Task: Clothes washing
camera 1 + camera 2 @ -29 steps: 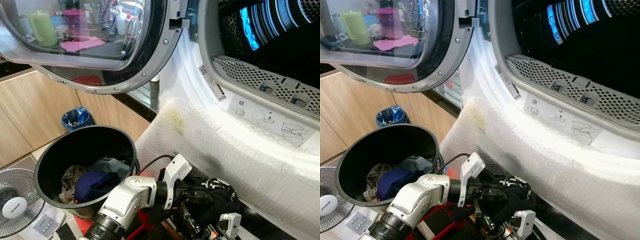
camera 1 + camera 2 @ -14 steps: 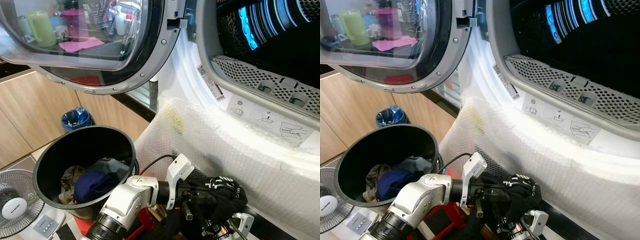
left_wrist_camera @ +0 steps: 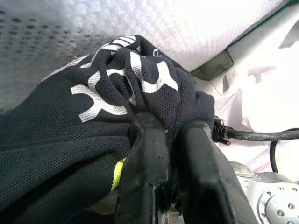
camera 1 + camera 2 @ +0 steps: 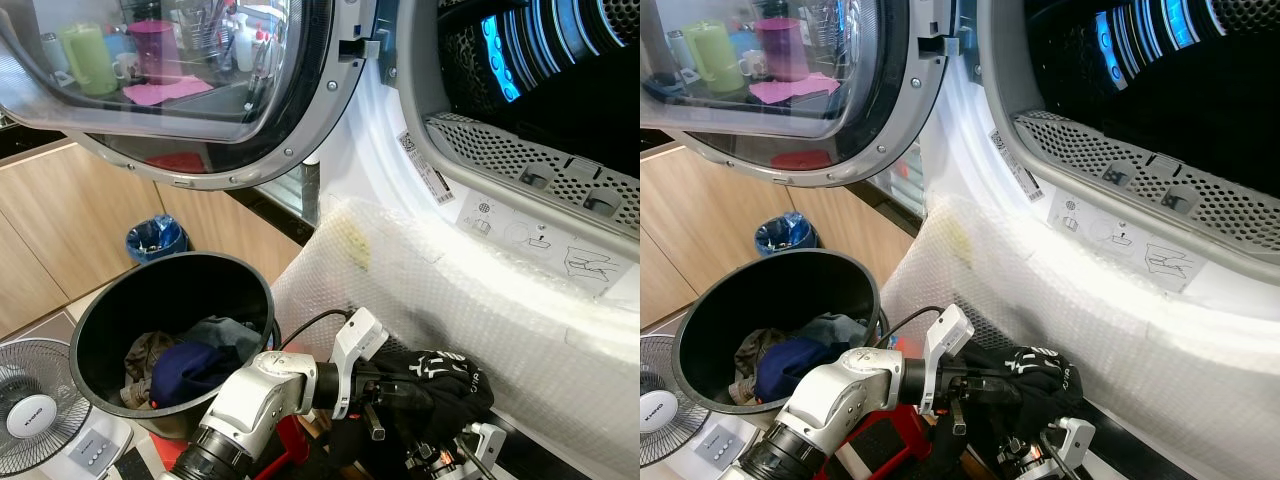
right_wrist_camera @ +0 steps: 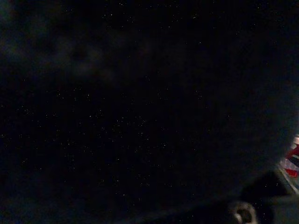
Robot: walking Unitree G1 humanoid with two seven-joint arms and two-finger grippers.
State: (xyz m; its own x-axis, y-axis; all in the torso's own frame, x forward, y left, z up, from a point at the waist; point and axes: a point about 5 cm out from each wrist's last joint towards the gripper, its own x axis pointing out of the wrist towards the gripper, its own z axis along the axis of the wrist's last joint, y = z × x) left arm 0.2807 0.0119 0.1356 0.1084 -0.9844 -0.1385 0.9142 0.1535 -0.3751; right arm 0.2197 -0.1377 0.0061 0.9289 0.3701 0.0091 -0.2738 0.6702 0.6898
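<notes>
Wooden cabinet fronts (image 4: 70,220) line the kitchen behind an open front-loading washing machine (image 4: 520,240), whose white body is wrapped in bubble wrap (image 4: 420,290). Its round glass door (image 4: 170,90) is swung wide to the robot's left, and the dark drum opening (image 4: 560,80) sits above. Below the door stands a black laundry bucket (image 4: 170,340) holding crumpled clothes (image 4: 190,365), among them a dark blue piece. A white fan (image 4: 35,415) stands beside the bucket, and a small blue bin (image 4: 155,238) sits further back by the cabinets. Low in front of the machine, the left claw (image 3: 163,140) is clamped together on a black garment with white lettering (image 3: 93,121), pinching a fold of the cloth between its fingers. The right claw (image 4: 480,445) sits just under that garment; whether it is apart or together cannot be told.
</notes>
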